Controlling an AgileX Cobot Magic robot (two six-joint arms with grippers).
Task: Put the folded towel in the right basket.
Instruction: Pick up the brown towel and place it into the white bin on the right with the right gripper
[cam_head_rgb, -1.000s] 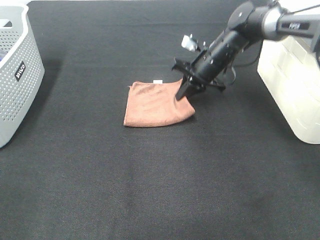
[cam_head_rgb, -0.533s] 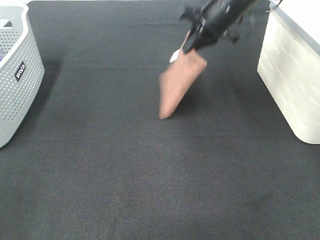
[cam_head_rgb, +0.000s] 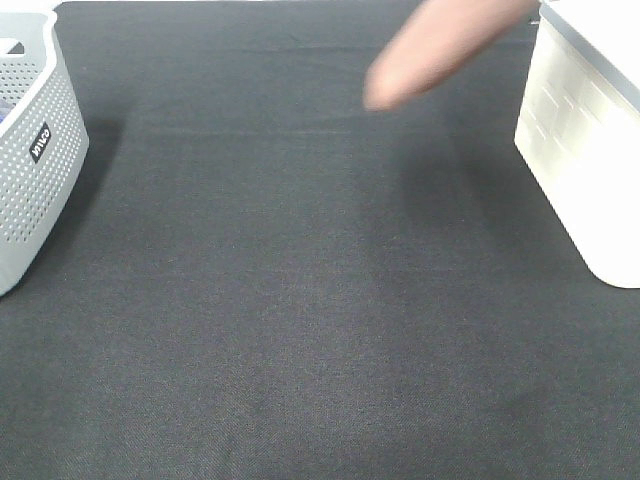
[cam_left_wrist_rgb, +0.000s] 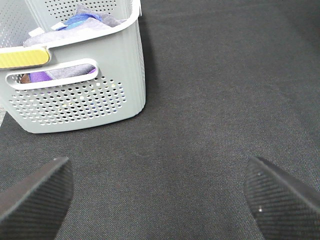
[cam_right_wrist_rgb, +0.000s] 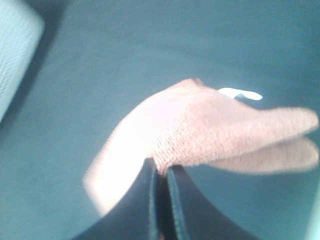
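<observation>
The folded towel is orange-brown and hangs blurred in the air at the top of the exterior view, left of the white right basket. In the right wrist view my right gripper is shut on the towel, which has a white tag. The right gripper itself is out of the exterior frame. My left gripper is open and empty above the black cloth, its two fingertips wide apart.
A grey perforated basket with folded clothes inside stands at the left edge; it also shows in the left wrist view. A black cloth covers the table.
My right gripper has lifted the towel off the table and carried it up and to the right, toward the white basket. The arm has left the exterior frame.
</observation>
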